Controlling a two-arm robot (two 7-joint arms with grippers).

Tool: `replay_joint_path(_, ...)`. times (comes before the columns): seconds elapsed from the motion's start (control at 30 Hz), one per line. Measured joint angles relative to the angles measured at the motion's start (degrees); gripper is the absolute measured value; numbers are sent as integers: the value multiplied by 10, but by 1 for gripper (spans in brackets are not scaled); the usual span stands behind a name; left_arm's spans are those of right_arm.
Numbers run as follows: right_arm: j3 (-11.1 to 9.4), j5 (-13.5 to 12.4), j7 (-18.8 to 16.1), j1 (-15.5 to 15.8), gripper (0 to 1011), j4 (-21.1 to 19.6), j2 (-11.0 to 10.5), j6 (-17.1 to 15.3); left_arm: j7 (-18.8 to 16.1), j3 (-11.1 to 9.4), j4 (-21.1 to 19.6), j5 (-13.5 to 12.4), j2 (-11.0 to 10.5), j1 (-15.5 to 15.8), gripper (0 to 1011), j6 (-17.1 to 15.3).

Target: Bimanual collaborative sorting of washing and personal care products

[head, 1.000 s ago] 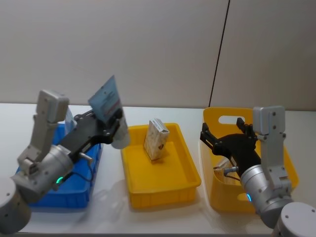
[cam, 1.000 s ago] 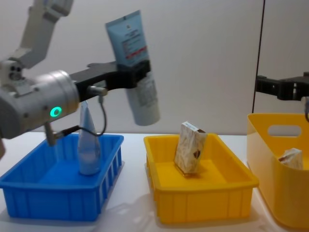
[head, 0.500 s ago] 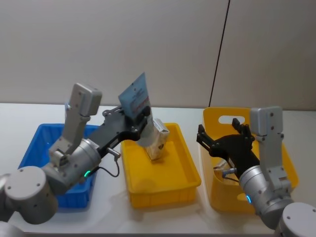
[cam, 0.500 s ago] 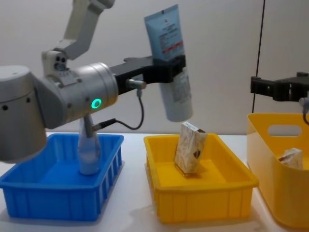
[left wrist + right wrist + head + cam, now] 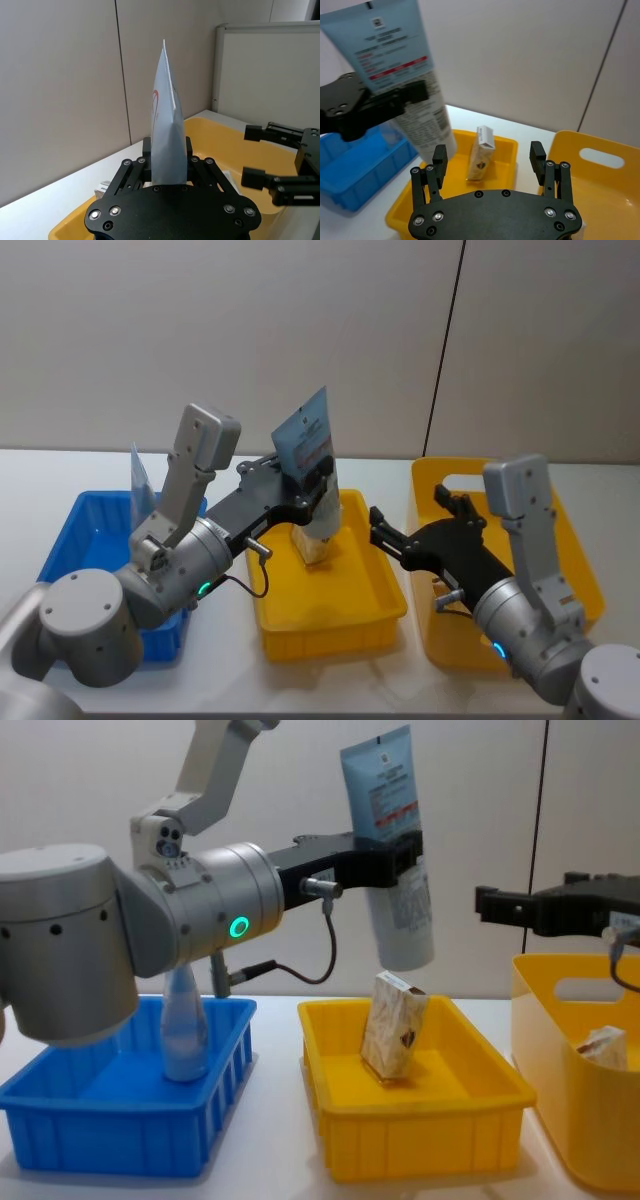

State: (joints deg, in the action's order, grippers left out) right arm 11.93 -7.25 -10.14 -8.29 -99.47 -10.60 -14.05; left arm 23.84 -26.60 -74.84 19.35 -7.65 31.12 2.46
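My left gripper (image 5: 314,482) is shut on a pale blue squeeze tube (image 5: 306,443), holding it upright, cap down, above the shallow yellow tray (image 5: 330,628). The tube (image 5: 394,840) hangs just over a beige wrapped packet (image 5: 393,1025) that stands in that tray. My right gripper (image 5: 415,517) is open and empty, a little to the right of the tube, between the tray and the tall yellow bin (image 5: 582,570). From the right wrist the tube (image 5: 400,65) shows ahead of the spread fingers (image 5: 439,156). A second packet (image 5: 605,1046) lies in the tall bin. A clear pouch (image 5: 183,1030) stands in the blue bin (image 5: 100,1132).
The three containers stand in a row on the white table: blue bin on the left, yellow tray in the middle, tall yellow bin (image 5: 570,1105) on the right. A grey wall rises close behind them. Narrow gaps of bare table separate the bins.
My left arm has carried the tube rightwards from above the blue bin to above the yellow tray. My right gripper has moved left, out from over the tall bin towards the tube.
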Motion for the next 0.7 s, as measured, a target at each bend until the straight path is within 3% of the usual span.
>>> replay_joint_path(0.37, 18, -20, -58, -19, 1004, 4, -27, -27, 1, -8, -1, 3, 3, 3, 280, -5)
replay_joint_path(0.7, 36, -24, -85, -44, 1004, 19, -42, -47, 2, -11, -2, 5, 5, 5, 280, -8)
